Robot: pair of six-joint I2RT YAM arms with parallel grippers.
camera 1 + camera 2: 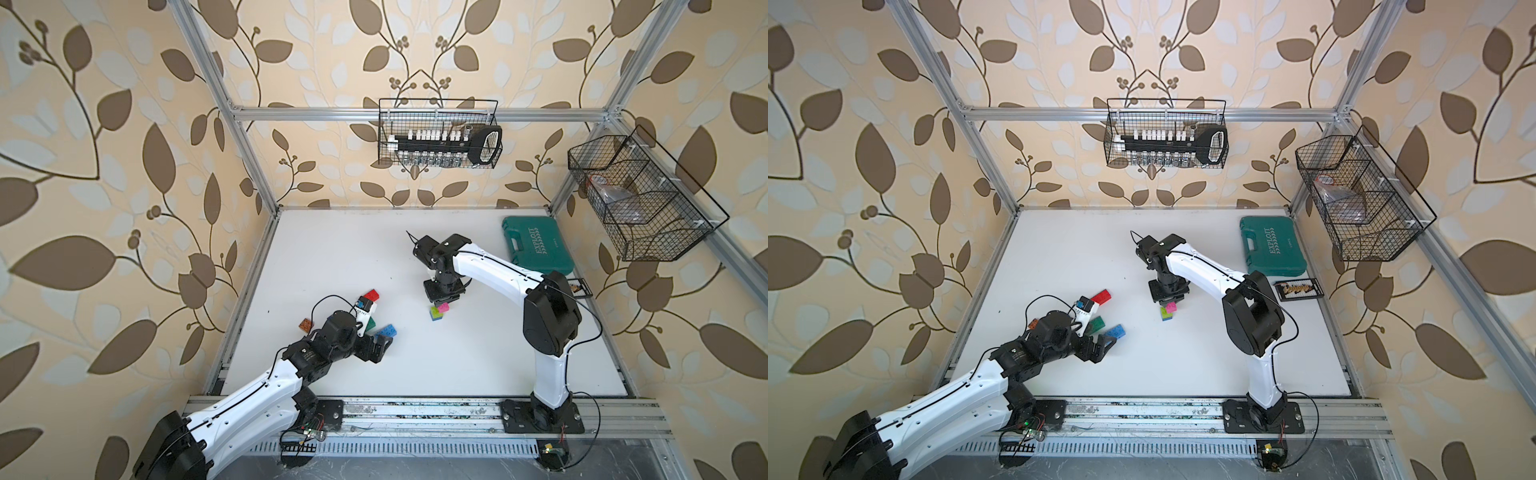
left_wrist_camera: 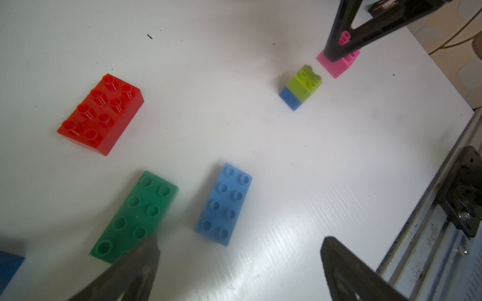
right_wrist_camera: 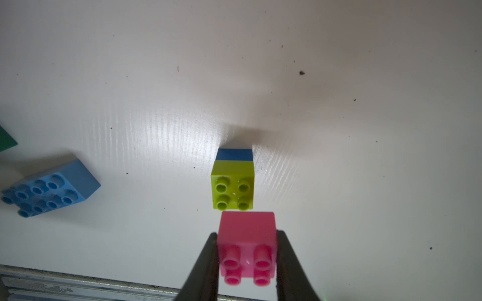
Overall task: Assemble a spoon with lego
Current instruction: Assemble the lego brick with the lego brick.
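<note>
a plain white table [image 1: 374, 257] with a few dark specks sits inside an aluminium frame [image 1: 415, 111], walled in leaf-print wallpaper [image 1: 104, 166]. a back basket [image 1: 494, 124] and a side basket [image 1: 706, 208] of black wire hang on the rails, and a teal tool case [image 1: 536, 245] lies at the far right corner. the right gripper [image 3: 247, 245] is clamped on the pink brick [image 3: 247, 226], just beside the lime-on-dark-blue stack [image 3: 233, 182] near mid-table. the left gripper [image 2: 240, 242] stands wide and holds nothing, near the green brick [image 2: 135, 213] and light blue brick [image 2: 224, 203], with the red brick [image 2: 101, 112] beyond. in the top right view the left arm half hides the orange brick [image 1: 305, 325]. whether the pink brick touches the table is unclear. the side basket's contents are hard to make out
</note>
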